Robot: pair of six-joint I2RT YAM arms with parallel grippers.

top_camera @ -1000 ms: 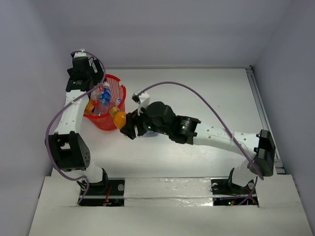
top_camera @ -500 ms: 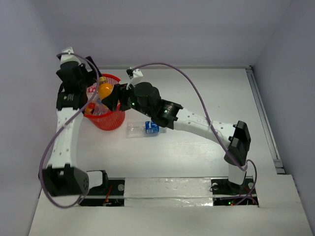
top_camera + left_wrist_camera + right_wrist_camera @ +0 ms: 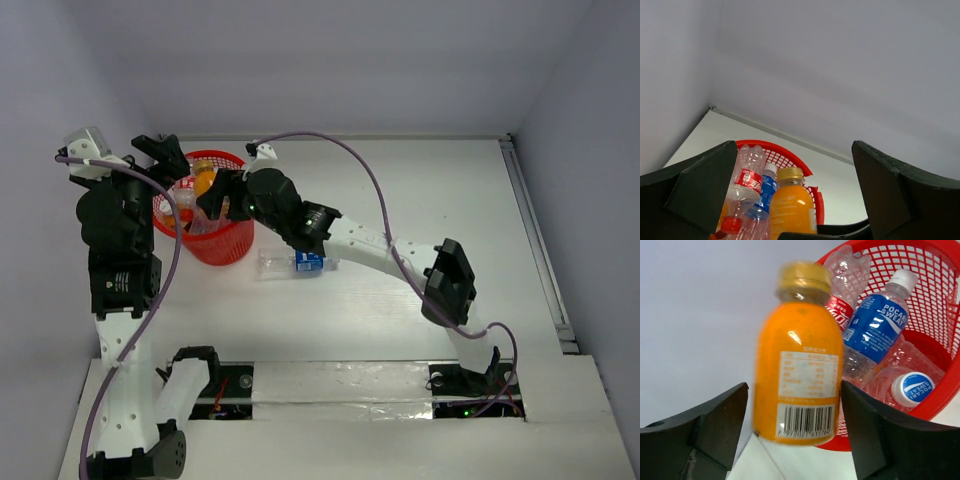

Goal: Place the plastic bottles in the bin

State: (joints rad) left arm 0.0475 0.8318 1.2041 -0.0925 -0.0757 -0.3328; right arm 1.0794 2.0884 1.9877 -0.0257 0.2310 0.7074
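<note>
Room: pale grey walls close round a white table [image 3: 420,190] on three sides.
Left gripper [image 3: 163,152]: just beside the bin's left rim, fingers spread wide, nothing between them.
Bin [image 3: 225,250]: upright at the table's far left, holding a red-label bottle [image 3: 842,285] and a blue-label bottle [image 3: 875,327].
Right gripper [image 3: 794,385]: above the bin's rim, fingers released; the blurred orange bottle [image 3: 797,355] is upright between them, with a gap on one side.
Loose bottle [image 3: 290,262]: on its side just right of the bin, under the right arm.
Open room: tabletop runs right to a metal rail [image 3: 535,240].
Views: only the top view shows the loose bottle; only the right wrist view shows a blue-capped bottle [image 3: 912,387] deep in the bin.
</note>
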